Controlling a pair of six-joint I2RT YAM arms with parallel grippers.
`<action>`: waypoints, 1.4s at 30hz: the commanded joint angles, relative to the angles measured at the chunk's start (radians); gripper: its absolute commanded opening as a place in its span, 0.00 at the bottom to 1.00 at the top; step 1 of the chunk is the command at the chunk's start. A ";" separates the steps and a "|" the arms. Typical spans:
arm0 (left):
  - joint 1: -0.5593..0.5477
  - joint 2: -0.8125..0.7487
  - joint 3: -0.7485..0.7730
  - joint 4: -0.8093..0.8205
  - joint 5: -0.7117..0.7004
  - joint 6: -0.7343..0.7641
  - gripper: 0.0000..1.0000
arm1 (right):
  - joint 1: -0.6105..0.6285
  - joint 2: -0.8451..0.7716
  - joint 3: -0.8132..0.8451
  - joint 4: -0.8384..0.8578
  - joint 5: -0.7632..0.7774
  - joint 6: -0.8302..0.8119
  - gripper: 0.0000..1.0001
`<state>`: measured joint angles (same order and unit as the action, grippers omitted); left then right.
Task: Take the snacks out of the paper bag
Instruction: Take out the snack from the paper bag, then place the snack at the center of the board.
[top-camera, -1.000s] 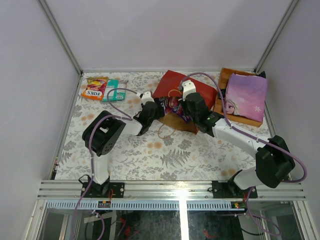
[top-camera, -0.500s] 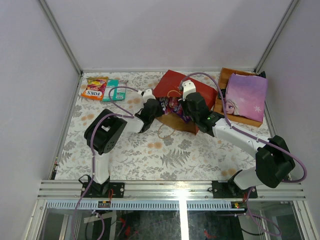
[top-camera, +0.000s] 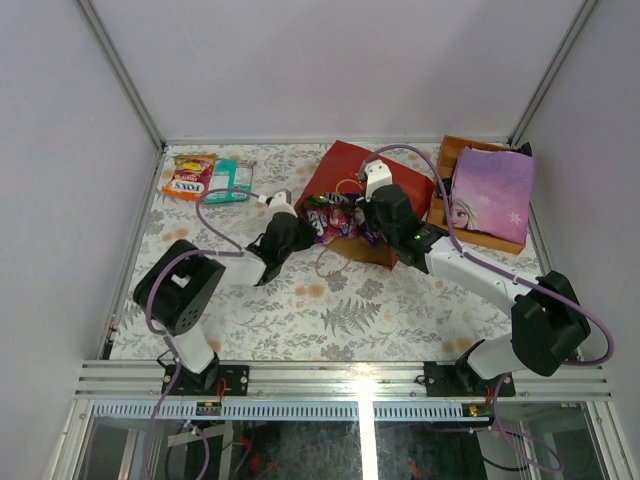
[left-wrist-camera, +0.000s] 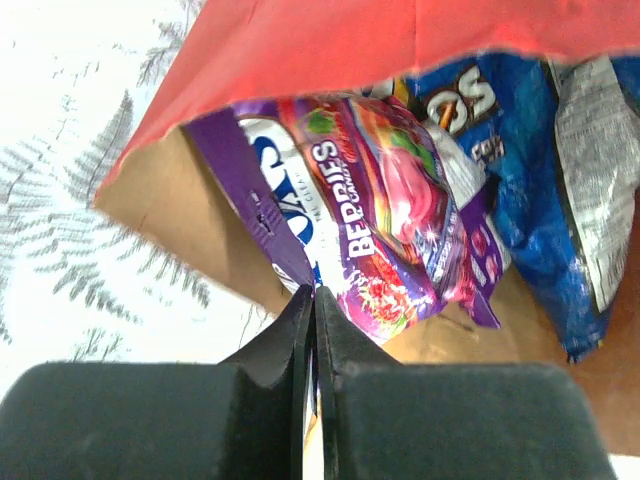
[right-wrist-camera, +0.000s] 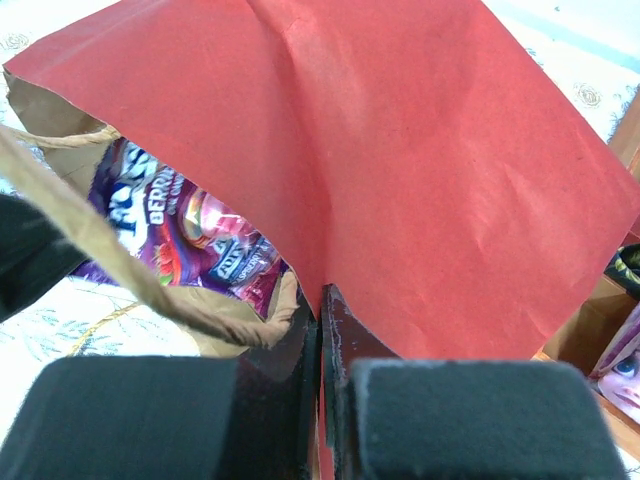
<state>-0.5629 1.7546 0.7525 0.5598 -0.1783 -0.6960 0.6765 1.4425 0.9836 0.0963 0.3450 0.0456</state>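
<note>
Since a second ago: left arm has drawn back toward the near-left, its elbow swung out to the left. The purple packet (left-wrist-camera: 372, 215) has come farther toward the bag's mouth with it.

Left gripper (left-wrist-camera: 312, 300): fingers together, pinched on the lower edge of the purple packet, which reads "BERRIES". Most of the packet lies inside the opening.

Paper bag (top-camera: 372, 180) lies on its side at the middle back of the table (top-camera: 330, 310), red outside up, brown inside showing, mouth facing the left arm. A blue pack (left-wrist-camera: 540, 210) sits deeper in, just beside the purple one and partly under the red upper wall.

Right gripper (right-wrist-camera: 320, 300): fingers closed on the red upper edge of the bag, at the mouth. A loop handle (right-wrist-camera: 110, 265) crosses in front of it, over the opening.

Already out on the table, far-left corner, well apart from the bag: orange packet (top-camera: 190, 176) and teal pack (top-camera: 229, 180), side by side and touching.

Right of the bag: wooden tray (top-camera: 447, 152) holding a lilac bag (top-camera: 492, 195) with a cartoon face.
</note>
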 joint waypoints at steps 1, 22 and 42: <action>-0.016 -0.133 -0.117 0.114 0.046 -0.037 0.00 | 0.001 -0.041 0.009 0.051 -0.048 0.037 0.00; 0.444 -0.799 -0.417 -0.457 -0.284 -0.285 0.00 | 0.001 -0.056 0.005 0.054 -0.093 0.062 0.00; 0.872 -0.791 -0.387 -0.757 -0.491 -0.950 0.00 | 0.002 -0.068 0.011 0.039 -0.138 0.063 0.00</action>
<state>0.2798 1.0733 0.3931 -0.1120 -0.4599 -1.4757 0.6758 1.4151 0.9771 0.0883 0.2657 0.0818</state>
